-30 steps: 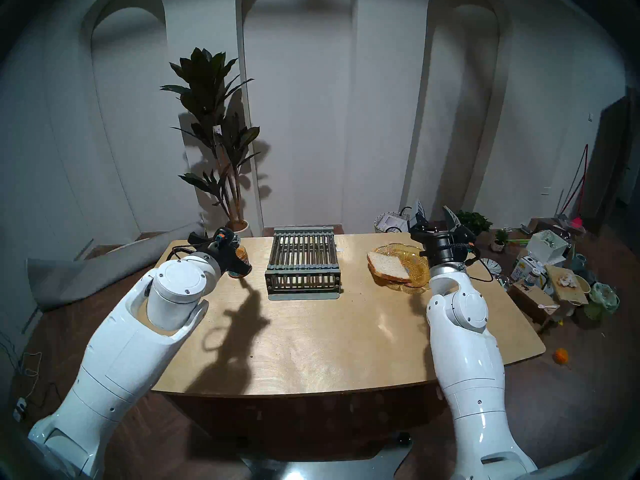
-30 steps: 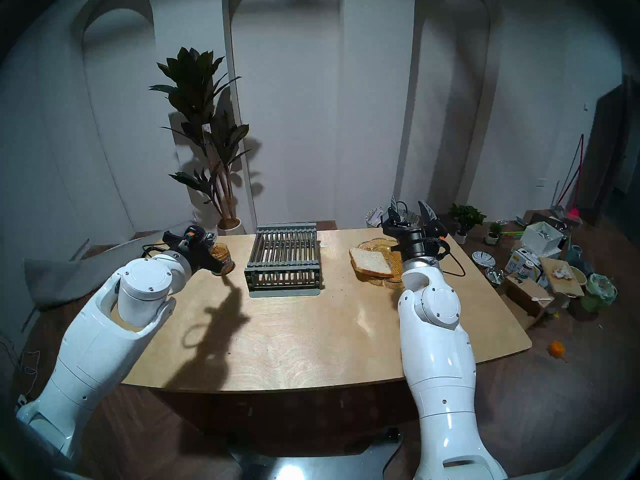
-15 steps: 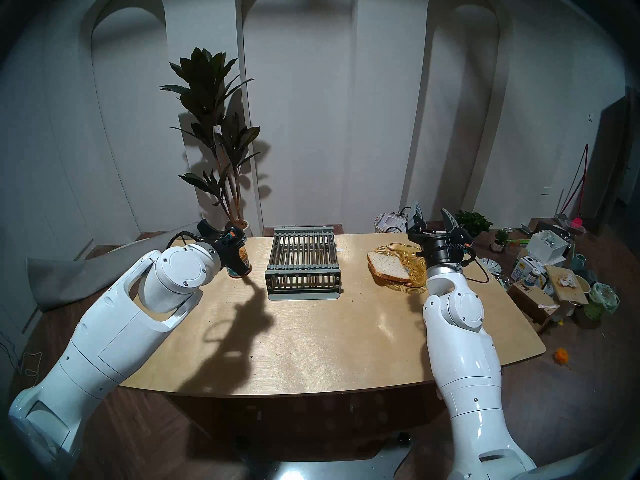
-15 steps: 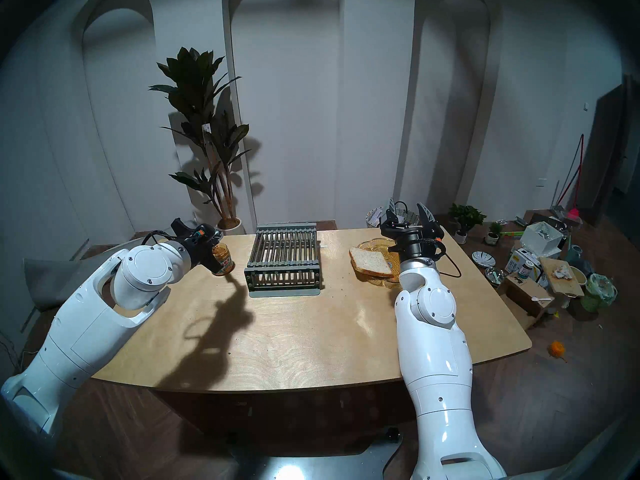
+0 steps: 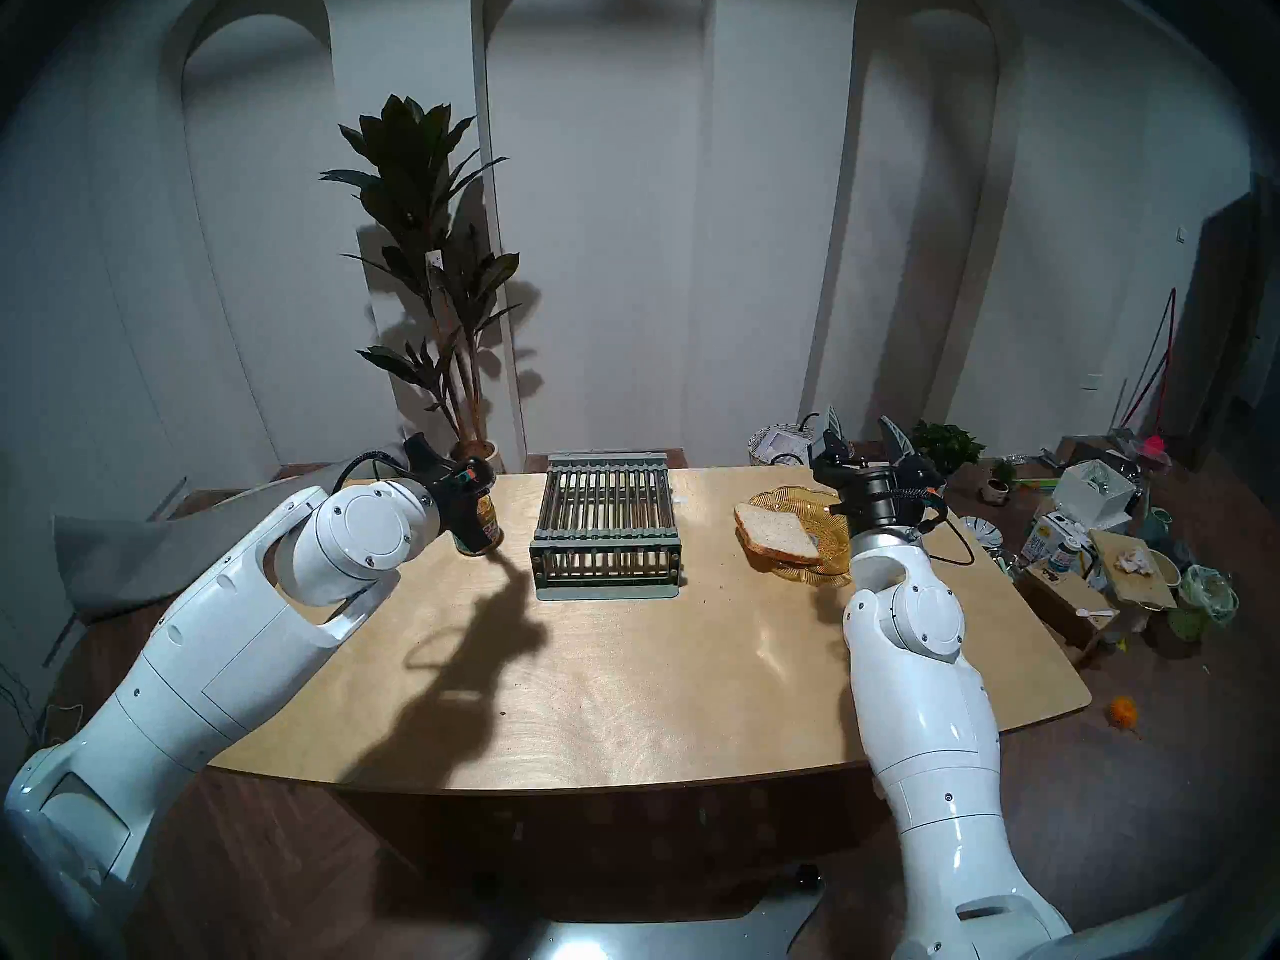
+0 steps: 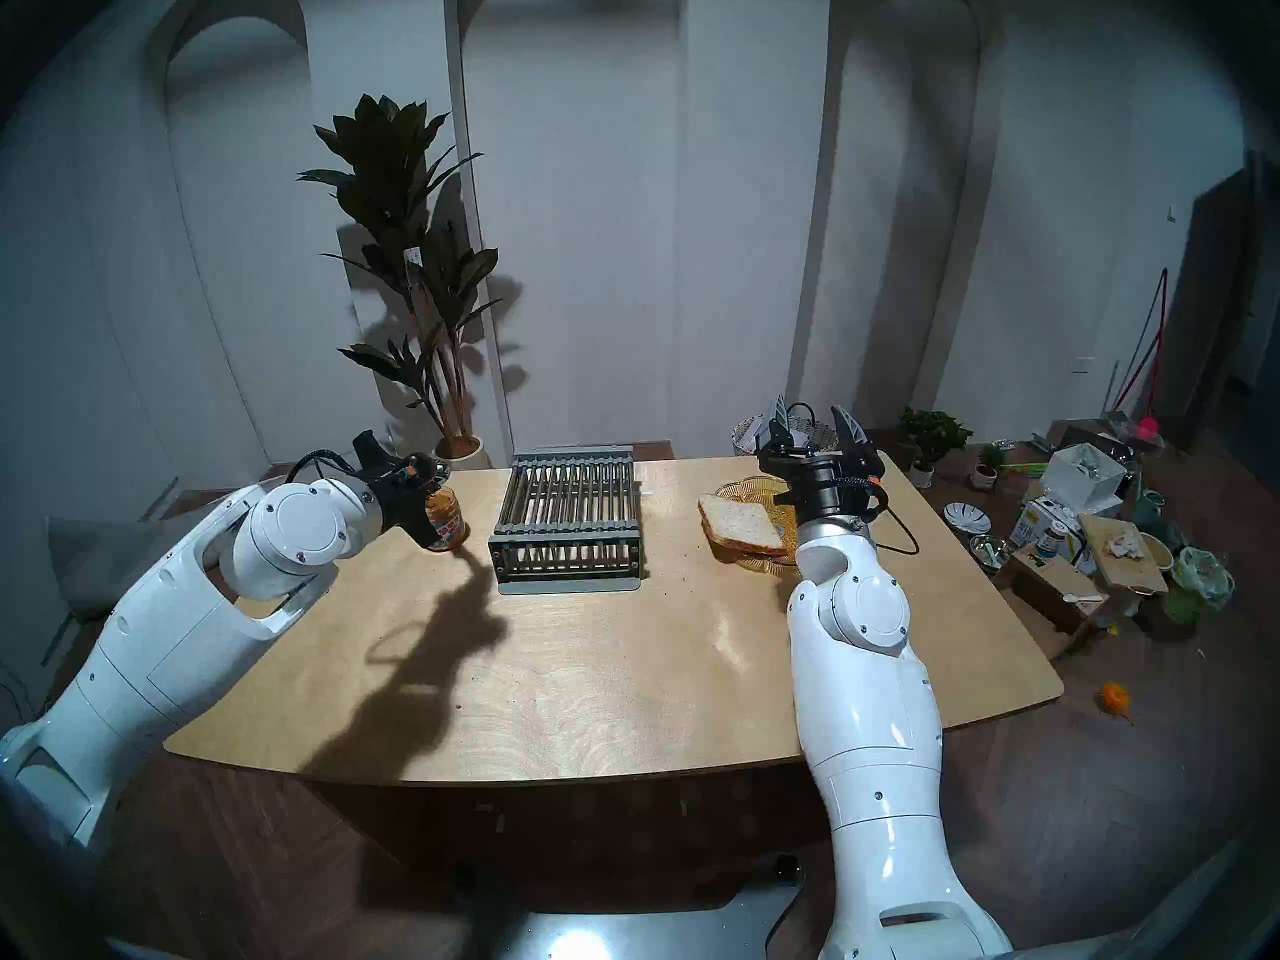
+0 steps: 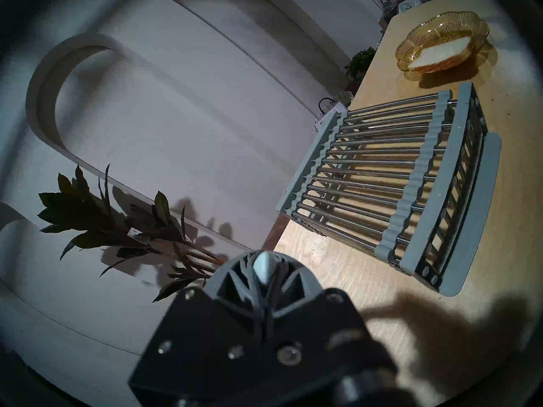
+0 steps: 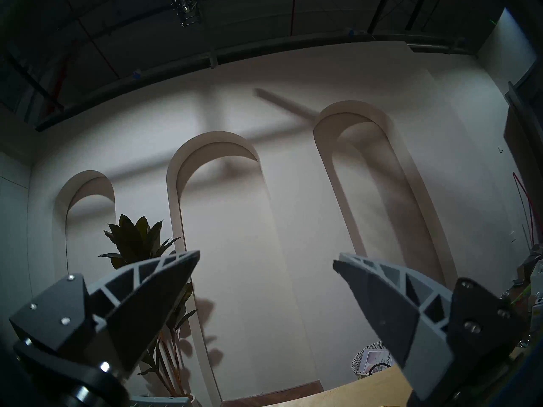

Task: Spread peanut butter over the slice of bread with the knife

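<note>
As left jaws pinch knife [image 7: 265, 269], handle faces camera.

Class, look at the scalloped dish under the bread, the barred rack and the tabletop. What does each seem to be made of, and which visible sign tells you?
Scalloped dish: probably amber glass, translucent, ribbed and glossy. Barred rack: shiny rods that look like steel, set in matt grey strips, likely plastic or rubber. Tabletop: pale wood or plywood, with visible grain and a soft sheen.
</note>
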{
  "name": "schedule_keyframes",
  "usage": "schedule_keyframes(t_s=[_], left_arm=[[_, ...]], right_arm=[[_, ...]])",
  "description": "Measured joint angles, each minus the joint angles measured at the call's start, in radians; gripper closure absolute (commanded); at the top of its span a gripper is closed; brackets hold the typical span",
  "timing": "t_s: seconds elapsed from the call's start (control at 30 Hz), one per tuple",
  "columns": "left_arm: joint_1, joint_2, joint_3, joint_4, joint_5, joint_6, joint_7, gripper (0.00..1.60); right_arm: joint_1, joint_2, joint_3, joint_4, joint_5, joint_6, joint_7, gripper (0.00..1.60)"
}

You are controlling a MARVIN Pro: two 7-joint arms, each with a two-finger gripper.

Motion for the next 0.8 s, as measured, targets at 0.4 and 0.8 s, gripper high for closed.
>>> schedule_keyframes(t_s=[0.4, 0.8], left_arm=[[-0.025, 0.006, -0.012, 0.013, -0.062, -0.020, -0.095, 1.60], [-0.030, 0.008, -0.012, 0.033, -0.073, -0.019, -0.113, 1.60]], right_arm=[[0.000, -0.004, 0.000, 0.000, -0.005, -0.006, 0.002, 0.00], [0.000, -0.008, 0.000, 0.001, -0.009, -0.011, 0.005, 0.00]])
